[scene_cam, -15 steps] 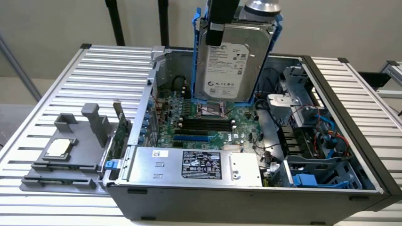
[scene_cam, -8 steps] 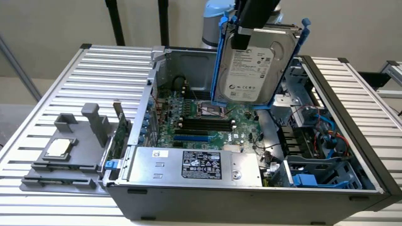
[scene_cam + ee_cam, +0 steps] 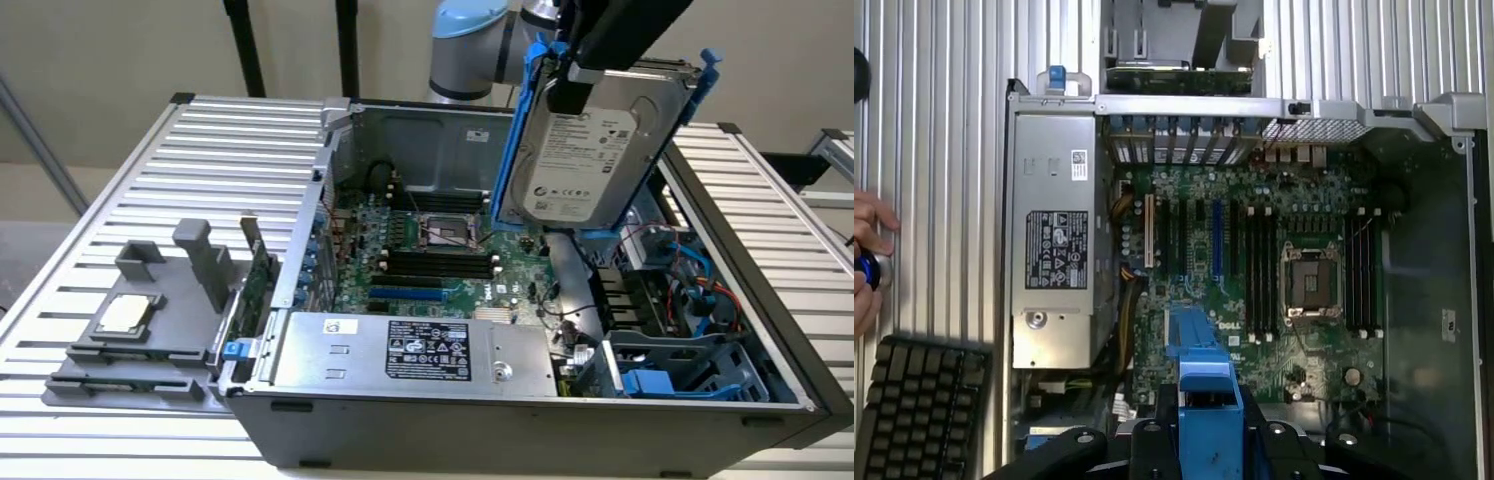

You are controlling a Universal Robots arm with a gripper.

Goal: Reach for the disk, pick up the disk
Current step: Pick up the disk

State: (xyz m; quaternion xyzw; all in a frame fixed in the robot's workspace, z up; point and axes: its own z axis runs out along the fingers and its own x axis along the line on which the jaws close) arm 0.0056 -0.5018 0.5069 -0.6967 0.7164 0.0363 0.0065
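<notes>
The disk (image 3: 587, 160), framed by its blue carrier (image 3: 514, 130), is held upright and clear above the open computer case (image 3: 534, 420) on the desk (image 3: 107, 200), pinched at its upper edge by the hand (image 3: 587, 75), so that, by judgement, it is already lifted.

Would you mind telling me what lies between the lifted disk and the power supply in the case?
In the exterior view, the motherboard lies between the disk, held up by the tool, and the power supply.
</notes>
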